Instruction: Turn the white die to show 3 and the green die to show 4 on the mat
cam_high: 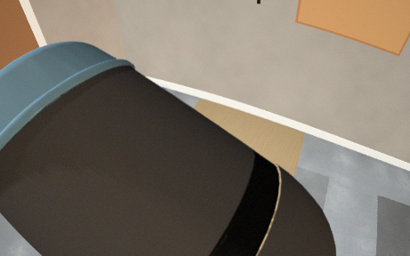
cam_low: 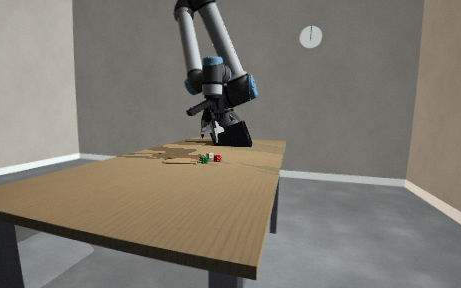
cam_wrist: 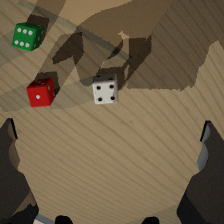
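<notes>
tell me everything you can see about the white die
The white die is a small cube with black pips, lying flat on the wooden table with four pips facing up. Nothing touches it: the red die sits apart to one side, the green die further off. The open claw hangs above, empty.

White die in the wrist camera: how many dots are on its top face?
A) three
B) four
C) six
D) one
B: the white die shows four dark dots, one near each corner of its top face, lying untouched beyond the open jaws.
</notes>
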